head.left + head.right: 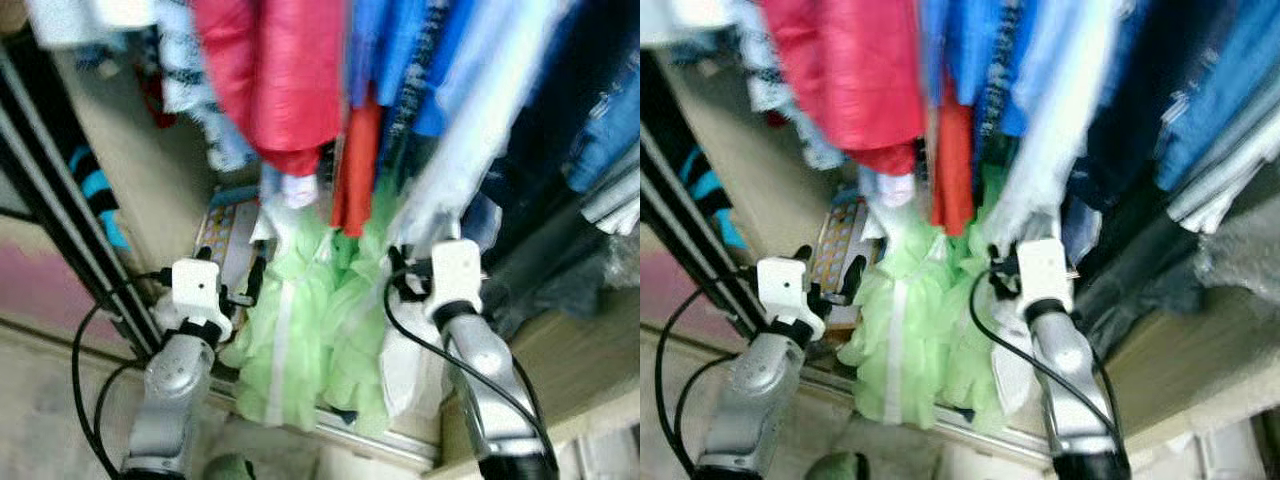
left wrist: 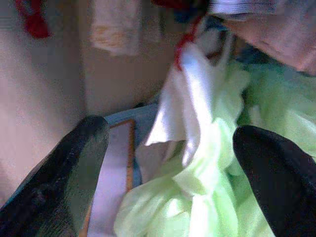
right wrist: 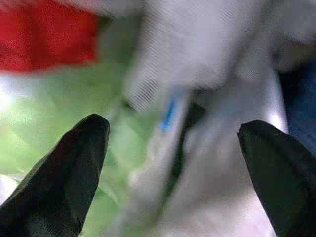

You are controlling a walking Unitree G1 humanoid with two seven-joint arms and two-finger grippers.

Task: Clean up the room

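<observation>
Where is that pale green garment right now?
The pale green garment hangs in the wardrobe, below the red jacket, between the left gripper and right gripper.

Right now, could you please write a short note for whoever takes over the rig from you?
Left claw: open, holds nothing, raised at the left edge of the pale green garment.
Right claw: open, holds nothing, raised at the white garment to the right of the green one.
Both garments hang in the wardrobe below the red jacket and blue clothes.
Done: both arms brought up to the hanging clothes.
Left: nothing is gripped yet; views are blurred, so recheck before closing.
</observation>
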